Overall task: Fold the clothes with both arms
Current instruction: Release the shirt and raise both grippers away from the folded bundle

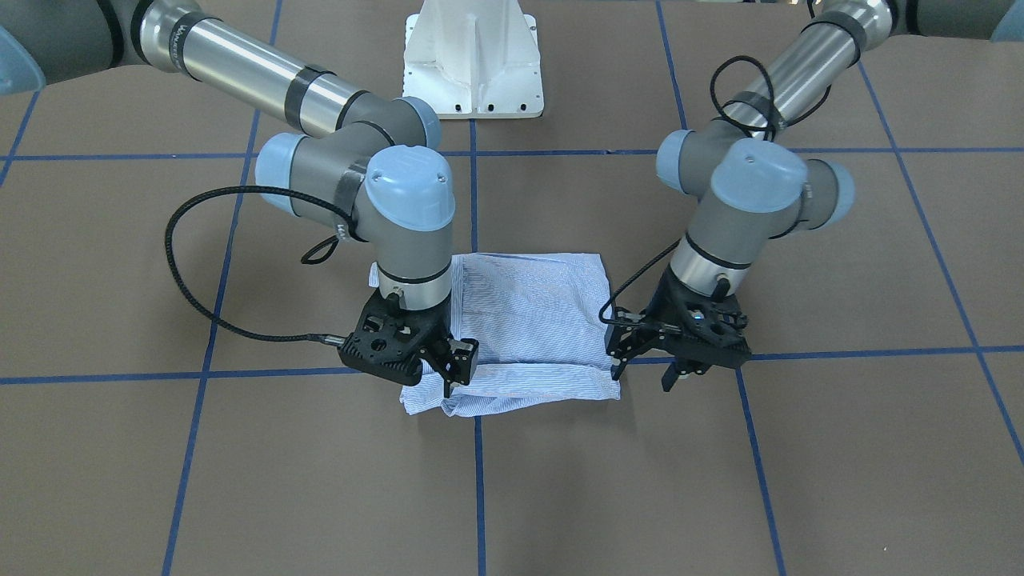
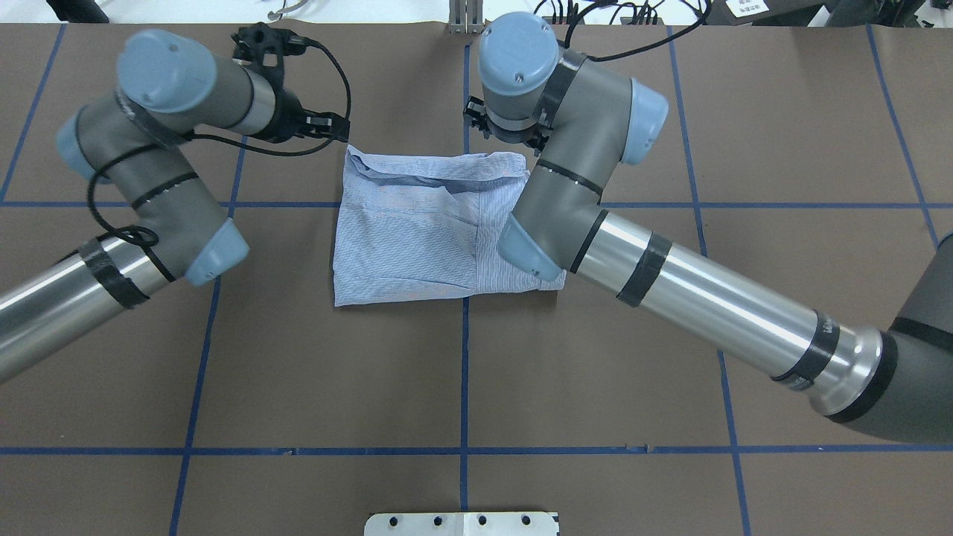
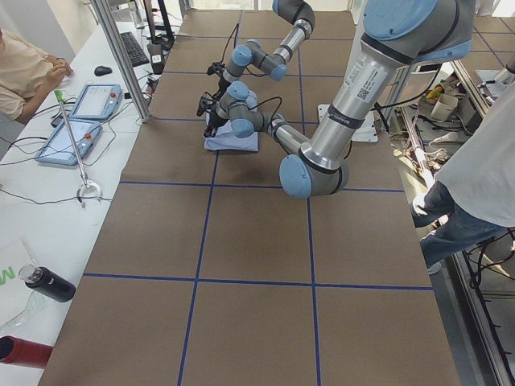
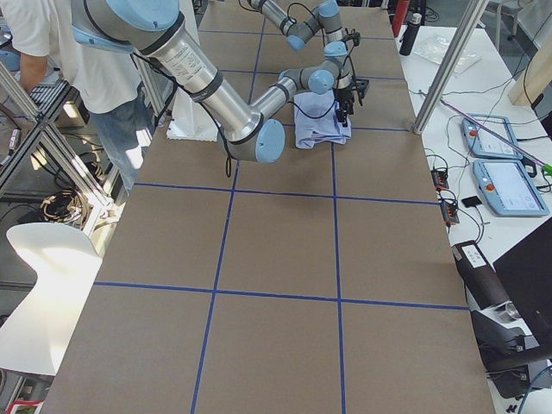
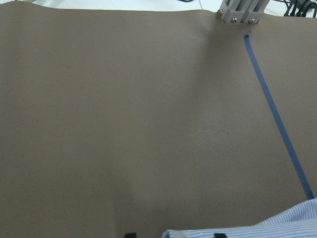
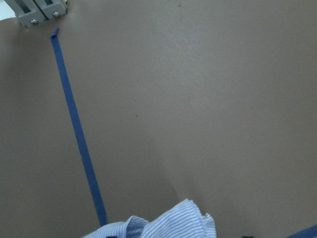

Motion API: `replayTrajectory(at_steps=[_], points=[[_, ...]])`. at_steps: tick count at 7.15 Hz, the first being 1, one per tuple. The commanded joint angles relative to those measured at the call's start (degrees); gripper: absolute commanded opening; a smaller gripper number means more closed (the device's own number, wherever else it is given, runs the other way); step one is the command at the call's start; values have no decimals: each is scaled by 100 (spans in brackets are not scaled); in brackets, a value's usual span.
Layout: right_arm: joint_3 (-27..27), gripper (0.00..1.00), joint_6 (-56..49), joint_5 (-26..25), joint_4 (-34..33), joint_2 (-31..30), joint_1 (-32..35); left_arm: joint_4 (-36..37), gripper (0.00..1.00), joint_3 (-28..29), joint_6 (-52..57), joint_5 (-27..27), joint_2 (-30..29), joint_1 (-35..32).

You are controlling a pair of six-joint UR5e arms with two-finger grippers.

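The light blue striped shirt lies folded into a rough rectangle on the brown table, and it also shows in the overhead view. My left gripper stands open at the shirt's edge near its outer corner. In the left wrist view the shirt's edge lies by the spread fingertips. My right gripper points down over the opposite corner, with the jaws apart and a puckered fold of shirt under them. From overhead the right wrist hides that gripper.
The white pedestal base stands behind the shirt. Blue tape lines grid the table. An aluminium post stands at the far table edge. People stand by the table in the side views, and tablets lie on a side bench.
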Motion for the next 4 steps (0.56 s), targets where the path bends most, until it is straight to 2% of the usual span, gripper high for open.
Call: replayTrajectory(at_steps=[1,2,3,4], points=[[1403,100,-1557,942,-1060,-833,774,122,100,-692,1161,-662,778,-661],[2475,100,-2427,1294,-1091,-1841,1177,410,100,-1156,1905,-690,1234,-934],[3164,100,-3245,1793,-1100,-2721,1642,848,100,-1543,2913,-690,1630,-1302],[3537,100,-4071,1920,-1056,-3435,1969,1078,100,-1687,3889,-733,1948,-1819]])
